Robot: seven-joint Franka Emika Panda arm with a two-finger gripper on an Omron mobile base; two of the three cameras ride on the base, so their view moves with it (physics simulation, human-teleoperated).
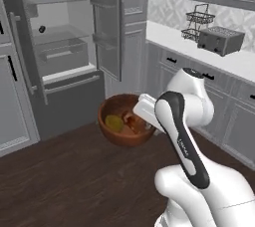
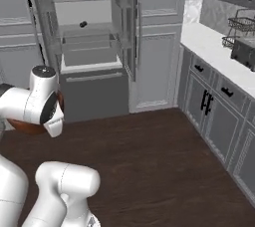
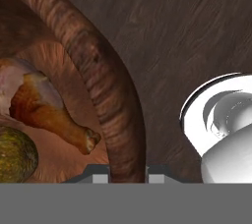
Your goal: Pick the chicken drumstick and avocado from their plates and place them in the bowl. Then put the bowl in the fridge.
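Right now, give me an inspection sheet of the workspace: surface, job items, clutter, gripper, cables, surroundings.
Surface: dark wood floor; white counter at right.
Job's things: wooden bowl held up above the floor, in front of the fridge, whose doors are open; avocado and chicken drumstick lie inside the bowl.
Clutter: toaster and wire rack on the counter; a small dark item on a fridge shelf, too small to identify.
Gripper: gripper shut on the bowl's rim, one finger each side of the wall.
Cables: nothing seen.
Surroundings: grey cabinets under the counter.
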